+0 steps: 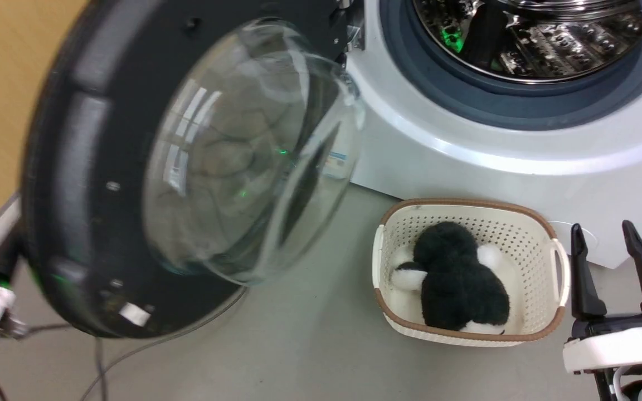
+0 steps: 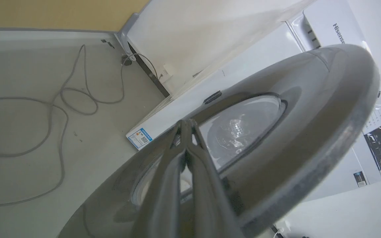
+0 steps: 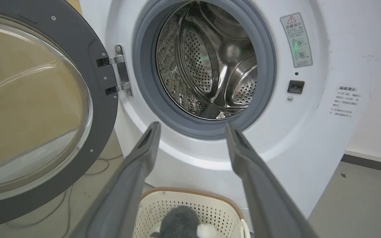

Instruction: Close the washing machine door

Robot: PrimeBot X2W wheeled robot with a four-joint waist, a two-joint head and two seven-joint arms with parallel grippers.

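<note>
The washing machine door stands swung wide open at your left. Its glass bowl bulges toward the head camera, and the outline is a little blurred there. The lower left of the black frame runs out of the right wrist view.

Your left hand is behind the door, on its outer face. Its two fingers are pressed together with nothing between them, and they lie along that glossy surface. You cannot tell whether they actually touch it. In the head view the door hides only that hand's fingertips.

Your right hand hangs at the lower right with its fingers spread wide and empty, just right of the laundry basket. The basket sits on the floor against the front of the machine and holds a black-and-white plush toy. The toy's shape is hard to make out.

Farther back, the washing machine is cut off at the top of the head view. Its drum is open inside the blue-grey gasket. The hinge joins the door to the machine's left side. A loose cable loops across the floor behind the door.
</note>
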